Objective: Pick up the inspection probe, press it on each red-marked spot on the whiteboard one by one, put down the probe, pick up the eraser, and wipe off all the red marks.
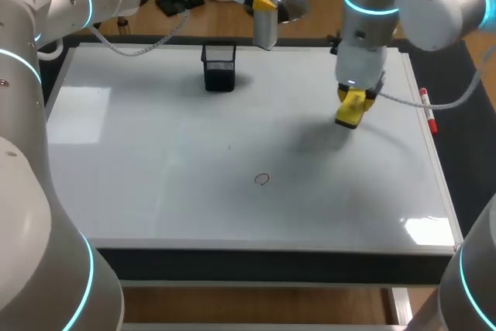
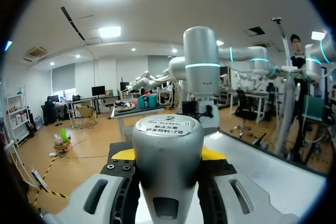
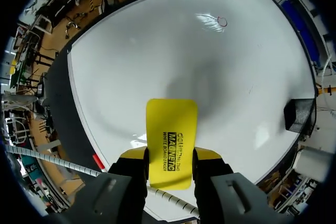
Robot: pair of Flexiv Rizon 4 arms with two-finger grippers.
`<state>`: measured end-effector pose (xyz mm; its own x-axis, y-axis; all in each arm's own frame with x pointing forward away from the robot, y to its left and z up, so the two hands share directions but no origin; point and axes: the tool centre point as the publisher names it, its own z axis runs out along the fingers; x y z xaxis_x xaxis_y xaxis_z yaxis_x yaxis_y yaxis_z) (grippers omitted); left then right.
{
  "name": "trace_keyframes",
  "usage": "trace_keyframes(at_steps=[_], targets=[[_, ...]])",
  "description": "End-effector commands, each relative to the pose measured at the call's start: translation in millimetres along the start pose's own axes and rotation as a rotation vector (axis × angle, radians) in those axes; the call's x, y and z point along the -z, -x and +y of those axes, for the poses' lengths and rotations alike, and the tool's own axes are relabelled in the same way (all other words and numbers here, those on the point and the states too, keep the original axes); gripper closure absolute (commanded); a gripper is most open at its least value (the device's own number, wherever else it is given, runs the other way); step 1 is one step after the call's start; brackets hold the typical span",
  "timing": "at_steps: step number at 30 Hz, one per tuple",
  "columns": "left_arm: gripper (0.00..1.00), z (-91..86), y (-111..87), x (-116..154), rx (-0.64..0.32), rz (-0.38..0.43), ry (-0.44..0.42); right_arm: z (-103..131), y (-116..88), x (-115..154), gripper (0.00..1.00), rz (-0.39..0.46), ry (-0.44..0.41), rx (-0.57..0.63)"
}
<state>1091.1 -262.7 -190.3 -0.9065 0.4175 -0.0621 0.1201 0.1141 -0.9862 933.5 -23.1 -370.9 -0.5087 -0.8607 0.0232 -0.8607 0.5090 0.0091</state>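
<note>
Head view shows the big whiteboard [image 1: 155, 191] lying under both arms. The left gripper [image 2: 167, 156] is up past the board's far edge. Its jaws squeeze the silver probe [image 1: 266, 29] from both sides. In the left wrist view the probe fills the middle and hides most of the yellow tips, so only small bits peek out on each side. One end of the probe is cut off there.

The right gripper [image 3: 169, 157] hangs over the board. Its jaws are closed tight on the yellow eraser [image 3: 171, 129], which sticks out ahead of them. The eraser does not touch the board.

A black mesh cup [image 1: 219, 67] sits well away from the right jaws and nearer the left ones. A red pen [image 1: 428, 114] lies at the board's edge near the right jaws, and a cable crosses over it. One tiny red ring [image 1: 262, 180] is drawn far ahead of the eraser and is faint.
</note>
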Motion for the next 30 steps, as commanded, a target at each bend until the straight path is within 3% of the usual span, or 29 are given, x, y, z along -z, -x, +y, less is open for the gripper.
trace_keyframes(at_steps=[1, 10, 30], targets=[[1.00, 1.5, 6.6, 2, 0.002, 0.255, -0.005, -3, -33, 4, 1.00, -0.039, 0.003, -0.022], [1.00, 1.5, 6.6, 2, 0.002, 0.255, -0.005, -7, -45, 3, 1.00, -0.037, 0.016, -0.058], [1.00, 1.5, 6.6, 2, 0.002, 0.255, -0.005, -7, -45, 3, 1.00, -0.037, 0.016, -0.058]])
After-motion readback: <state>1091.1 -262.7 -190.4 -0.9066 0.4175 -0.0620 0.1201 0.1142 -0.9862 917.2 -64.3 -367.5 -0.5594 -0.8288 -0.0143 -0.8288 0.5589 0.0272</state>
